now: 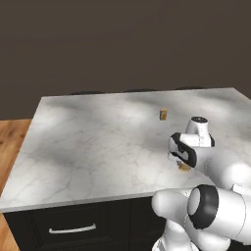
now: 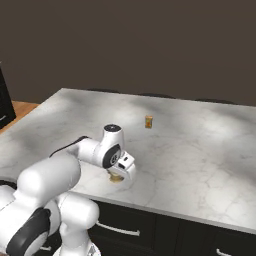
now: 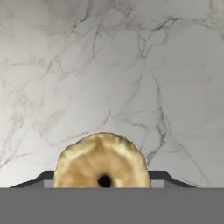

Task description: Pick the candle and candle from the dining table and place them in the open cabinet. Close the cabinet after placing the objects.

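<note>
A short cream-yellow candle [image 3: 103, 159] stands near the front edge of the marble dining table [image 1: 88, 147], partly hidden under my hand [image 1: 184, 167] [image 2: 116, 177]. My gripper [image 3: 104, 177] is lowered over it [image 1: 182, 163] [image 2: 120, 171]. Its dark fingertips [image 3: 43, 177] press both sides, shut on the candle, which still rests on the tabletop. The other candle [image 1: 163, 114] [image 2: 148, 121], small and brass-coloured from here, stands upright farther back on the table, apart from the gripper. The cabinet is partly in view.
The table's black drawer base with silver handles [image 1: 72, 229] [image 2: 119, 229] lies below the front edge. Wooden floor [image 1: 12, 137] shows at the left. A black object [image 2: 5, 100] stands at the left edge of the right base view. Dark chair tops [image 1: 88, 92] line the far side.
</note>
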{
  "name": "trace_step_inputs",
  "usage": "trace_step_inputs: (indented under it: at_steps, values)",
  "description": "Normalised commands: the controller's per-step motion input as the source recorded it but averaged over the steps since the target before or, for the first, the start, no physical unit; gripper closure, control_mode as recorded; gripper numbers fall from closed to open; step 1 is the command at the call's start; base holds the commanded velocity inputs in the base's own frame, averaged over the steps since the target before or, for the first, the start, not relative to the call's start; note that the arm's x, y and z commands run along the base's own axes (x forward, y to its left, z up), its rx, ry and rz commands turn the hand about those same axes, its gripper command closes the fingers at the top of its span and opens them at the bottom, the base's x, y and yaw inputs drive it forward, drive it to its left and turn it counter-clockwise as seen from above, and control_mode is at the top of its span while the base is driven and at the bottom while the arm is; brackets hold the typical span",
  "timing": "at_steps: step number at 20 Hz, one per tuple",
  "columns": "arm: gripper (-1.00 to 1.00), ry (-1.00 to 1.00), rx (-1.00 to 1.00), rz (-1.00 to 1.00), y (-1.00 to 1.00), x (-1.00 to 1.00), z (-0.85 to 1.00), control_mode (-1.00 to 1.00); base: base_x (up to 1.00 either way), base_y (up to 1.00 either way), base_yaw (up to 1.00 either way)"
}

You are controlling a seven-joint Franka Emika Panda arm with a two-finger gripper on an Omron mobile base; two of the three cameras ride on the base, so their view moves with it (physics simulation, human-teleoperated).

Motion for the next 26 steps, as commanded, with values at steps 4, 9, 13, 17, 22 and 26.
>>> trace_step_inputs:
  at_steps: [4,9,13,17,22,26]
  values:
    - [1.00,-0.07,-0.05,-0.09,0.00,-0.41,0.26,-1.00,0.00,0.00,0.00]
    - [1.00,-0.18,-0.08,-0.07,0.01,-0.37,0.28,-1.00,0.00,0.00,0.00]
    - [1.00,-0.30,-0.10,-0.03,0.15,-0.28,0.28,-1.00,0.00,0.00,0.00]
    - [1.00,-0.32,-0.07,-0.02,0.20,-0.32,0.36,-1.00,0.00,0.00,0.00]
    - [1.00,-0.06,0.00,0.00,0.05,-0.30,0.46,-1.00,0.00,0.00,0.00]
    - [1.00,0.09,0.00,0.07,0.00,-0.30,0.54,-1.00,0.00,0.00,0.00]
